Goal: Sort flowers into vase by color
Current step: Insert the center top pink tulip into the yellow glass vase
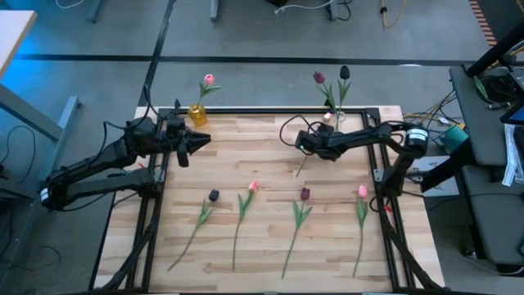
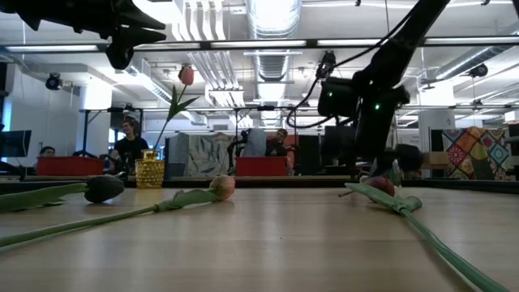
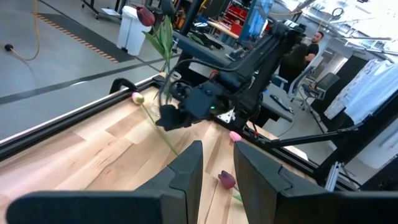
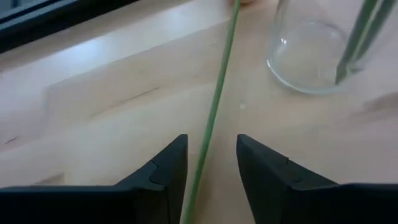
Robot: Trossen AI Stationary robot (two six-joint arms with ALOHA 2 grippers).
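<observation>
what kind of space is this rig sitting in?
Looks like an open-plan robotics lab or workshop, not a home or shop. Signs: exposed ceiling ducts and strip lights, people seated at workstations behind the wooden table, and cables trailing across a bare concrete floor.

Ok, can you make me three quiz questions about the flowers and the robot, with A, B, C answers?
1. Where is the yellow vase?
A beside the left gripper
B beside the right gripper
C in the table's middle

2. How many flowers stand in the clear vase?
A none
B two
C five

3. The right gripper is:
A open over a green stem
B shut on a vase
C shut on a pink flower

Answers:
1 A, the left gripper points next to it.
2 B, two dark flowers rise from it.
3 A, the stem lies loose between its fingers.
</observation>
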